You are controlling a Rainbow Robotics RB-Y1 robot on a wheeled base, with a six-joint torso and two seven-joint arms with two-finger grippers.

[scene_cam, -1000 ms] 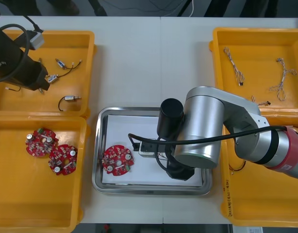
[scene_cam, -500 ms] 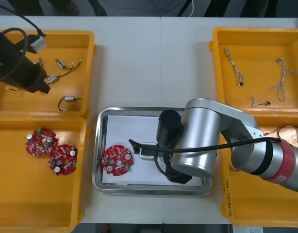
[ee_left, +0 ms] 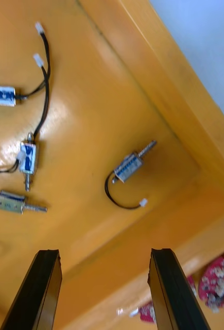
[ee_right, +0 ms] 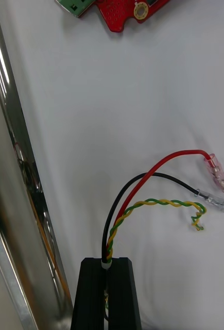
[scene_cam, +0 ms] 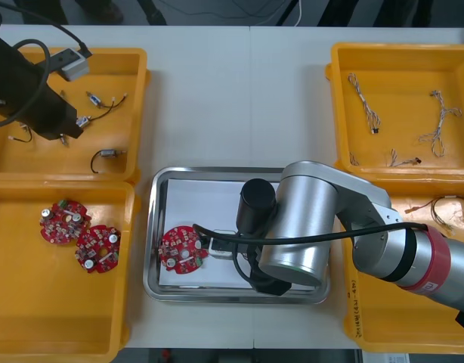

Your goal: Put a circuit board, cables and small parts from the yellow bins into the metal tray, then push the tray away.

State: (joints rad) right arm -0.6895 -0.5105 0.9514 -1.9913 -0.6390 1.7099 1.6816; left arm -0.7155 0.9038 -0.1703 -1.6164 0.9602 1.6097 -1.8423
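The metal tray (scene_cam: 153,227), white inside, holds a round red circuit board (scene_cam: 183,249). My right arm (scene_cam: 300,227) reaches low over the tray and covers its own gripper. In the right wrist view my right gripper (ee_right: 107,264) is shut on a cable (ee_right: 158,198) of red, black and twisted yellow strands. The cable's free ends lie on the white liner, short of the board (ee_right: 123,11). My left gripper (ee_left: 109,289) hangs open above the far left yellow bin (scene_cam: 134,91). A small metal part (ee_left: 128,166) with a black lead lies beyond its fingers, with others (ee_left: 28,157) nearby.
The near left bin (scene_cam: 130,302) holds two more circuit boards (scene_cam: 97,248). The far right bin (scene_cam: 338,106) has twisted cables (scene_cam: 364,102). A red and yellow cable (scene_cam: 443,206) lies in the near right bin. The tray's shiny wall (ee_right: 9,180) runs close beside my right fingers.
My right arm has moved toward the tray's near left, carrying the cable closer to the circuit board. My left arm has shifted slightly right over the far left bin.
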